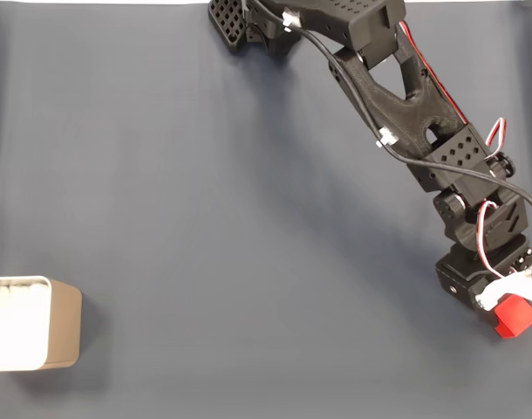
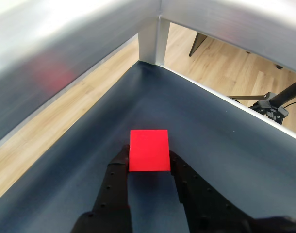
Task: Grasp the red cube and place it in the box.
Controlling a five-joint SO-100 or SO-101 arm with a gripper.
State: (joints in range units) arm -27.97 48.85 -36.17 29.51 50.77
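The red cube (image 1: 516, 316) sits at the far right edge of the fixed view, just under the arm's wrist. In the wrist view the red cube (image 2: 148, 150) fills the gap between the two black fingertips, and both tips press against its near corners. My gripper (image 2: 149, 164) is shut on the cube; in the fixed view the gripper (image 1: 503, 305) is mostly hidden under its own black body and white camera mount. I cannot tell whether the cube is off the cloth. The box (image 1: 65, 323), beige with a white rim and white lining, stands at the far left edge.
A dark blue cloth (image 1: 248, 244) covers the table. The black arm (image 1: 397, 96) reaches from its base at the top centre down to the right. The wrist view shows a metal table rail and post (image 2: 150, 41), with wooden floor beyond.
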